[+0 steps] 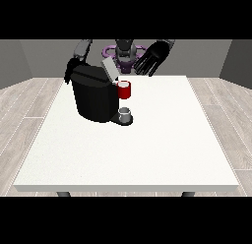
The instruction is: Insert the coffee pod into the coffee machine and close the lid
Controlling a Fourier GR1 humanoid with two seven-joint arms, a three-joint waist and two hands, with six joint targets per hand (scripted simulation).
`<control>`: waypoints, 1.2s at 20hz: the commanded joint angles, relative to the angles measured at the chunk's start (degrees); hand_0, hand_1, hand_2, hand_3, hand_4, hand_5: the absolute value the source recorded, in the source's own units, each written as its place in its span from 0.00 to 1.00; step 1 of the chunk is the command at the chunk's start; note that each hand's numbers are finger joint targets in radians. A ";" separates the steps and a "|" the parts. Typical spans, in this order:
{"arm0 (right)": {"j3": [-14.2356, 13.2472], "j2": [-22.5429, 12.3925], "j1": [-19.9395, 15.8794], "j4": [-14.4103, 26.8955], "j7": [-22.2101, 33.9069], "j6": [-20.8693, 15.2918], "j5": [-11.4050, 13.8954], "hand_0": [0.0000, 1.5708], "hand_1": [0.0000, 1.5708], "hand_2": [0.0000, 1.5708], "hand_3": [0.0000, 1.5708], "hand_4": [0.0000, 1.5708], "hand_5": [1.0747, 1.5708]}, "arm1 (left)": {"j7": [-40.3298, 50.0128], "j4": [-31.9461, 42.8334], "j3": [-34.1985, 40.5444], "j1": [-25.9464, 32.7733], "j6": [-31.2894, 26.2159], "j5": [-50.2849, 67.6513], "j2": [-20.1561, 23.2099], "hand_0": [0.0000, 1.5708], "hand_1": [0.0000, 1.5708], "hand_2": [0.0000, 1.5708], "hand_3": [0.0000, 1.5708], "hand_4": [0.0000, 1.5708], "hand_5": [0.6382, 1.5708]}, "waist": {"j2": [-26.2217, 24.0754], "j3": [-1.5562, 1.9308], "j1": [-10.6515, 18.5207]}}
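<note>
The black coffee machine (94, 96) stands on the white table (147, 149), left of its middle. Its grey lid (109, 69) is tilted up and open. A red thing at the machine (124, 90) sits at its front top. Below that, a small grey thing (125, 113) rests on the machine's dark base; I cannot tell whether it is the pod. The hand at the view's right (155, 55) hangs raised above the table's far edge with its fingers spread and straight, holding nothing. The hand at the view's left (71, 69) is mostly hidden behind the machine.
The robot's torso (124, 52) is behind the table's far edge. White tabletop stretches in front of and to the right of the machine. The table's front edge (128, 189) is near the camera.
</note>
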 commanded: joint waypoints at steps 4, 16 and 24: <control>-2.30 0.95 5.46 0.65 -0.16 -0.23 -2.77 0.00 0.00 0.00 0.00 0.00 1.00 | -3.44 0.53 11.84 10.55 -0.83 16.38 -12.35 0.00 0.00 0.00 0.00 0.27 1.00 | -11.69 -0.13 7.93; 1.27 -4.13 4.30 -7.19 3.54 9.69 -4.24 0.00 0.00 0.00 0.00 0.10 1.00 | -5.50 1.40 15.98 29.98 -2.56 24.74 -21.02 0.00 0.00 0.00 0.00 0.28 1.00 | -24.49 -0.03 16.27; -6.28 -7.46 -3.70 -1.04 6.82 9.03 -7.74 0.00 0.00 0.00 0.00 0.00 1.00 | 1.86 -8.07 10.85 31.32 -4.32 32.74 -22.57 0.00 0.00 0.00 0.00 0.23 1.00 | -21.76 0.00 21.40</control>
